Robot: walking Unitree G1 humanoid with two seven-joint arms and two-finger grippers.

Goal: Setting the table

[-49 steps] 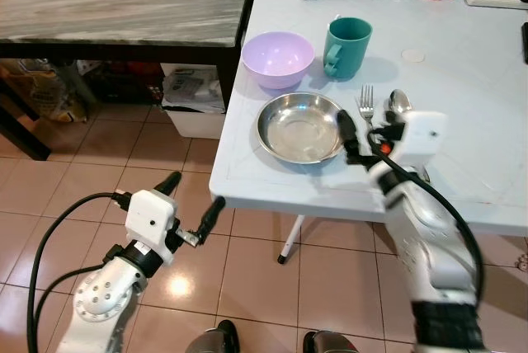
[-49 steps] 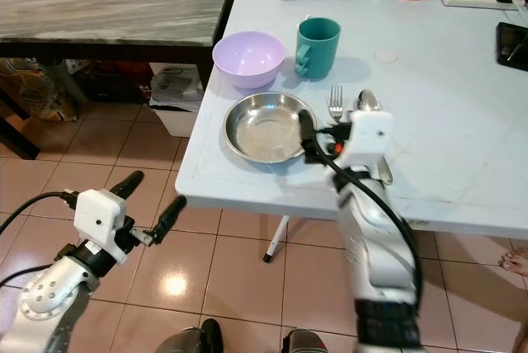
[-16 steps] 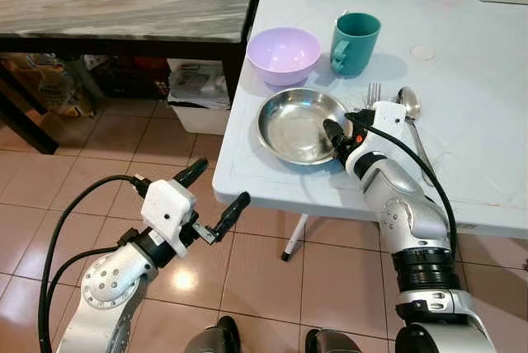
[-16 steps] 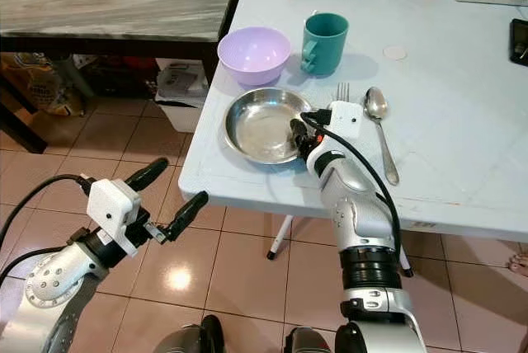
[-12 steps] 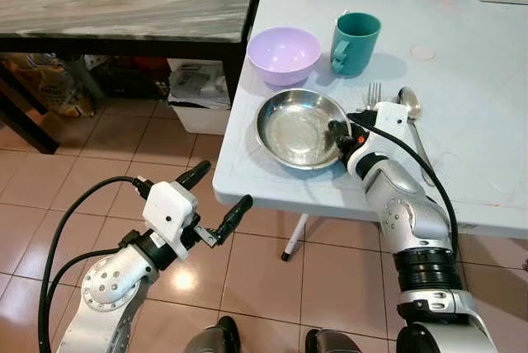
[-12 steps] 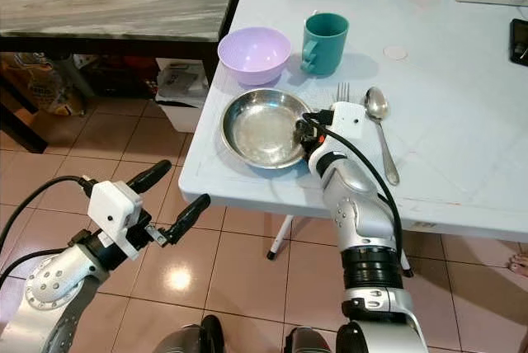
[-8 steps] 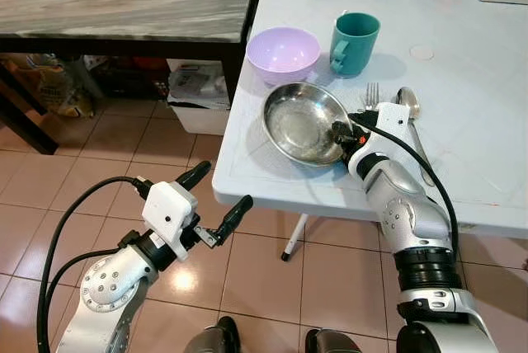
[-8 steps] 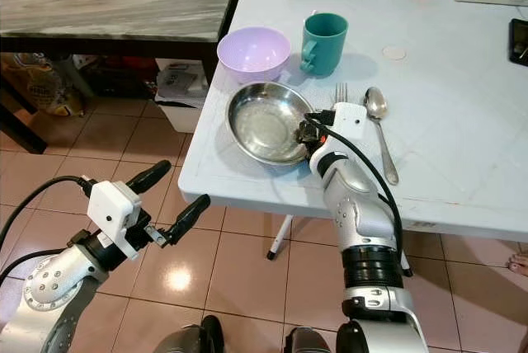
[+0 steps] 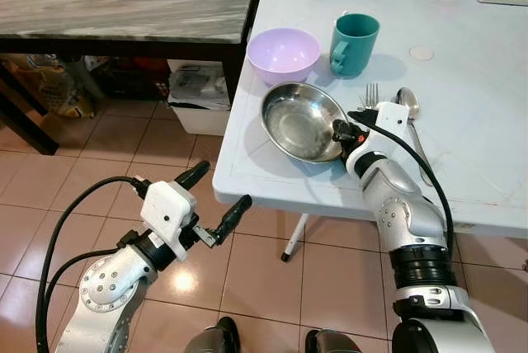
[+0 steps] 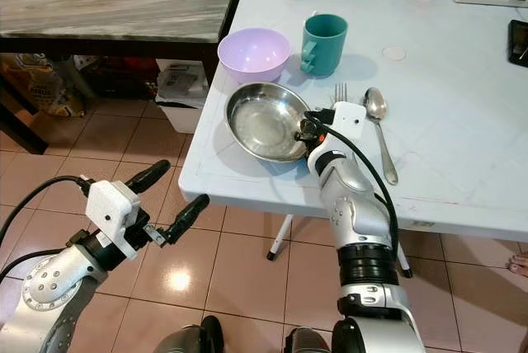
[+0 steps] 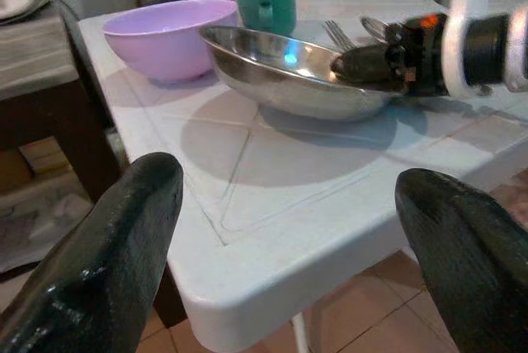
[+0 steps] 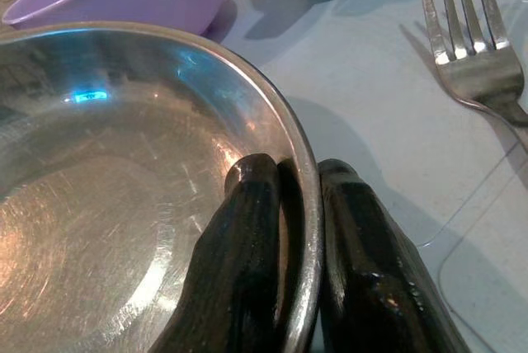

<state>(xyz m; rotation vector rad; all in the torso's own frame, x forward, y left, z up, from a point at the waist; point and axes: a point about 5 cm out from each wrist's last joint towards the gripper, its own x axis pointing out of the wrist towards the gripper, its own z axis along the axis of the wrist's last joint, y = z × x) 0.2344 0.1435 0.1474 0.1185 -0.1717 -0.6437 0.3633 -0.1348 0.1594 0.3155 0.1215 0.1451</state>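
The right gripper pinches the rim of the steel plate, one finger inside, one outside, tilting it off the white table beside the lavender bowl and fork. The left gripper hangs open above the floor.

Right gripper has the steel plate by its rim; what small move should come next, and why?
Probably lift a little higher. The right gripper is shut on the steel plate rim, one finger inside, one outside, and the plate is tilted with its far side near the purple bowl.
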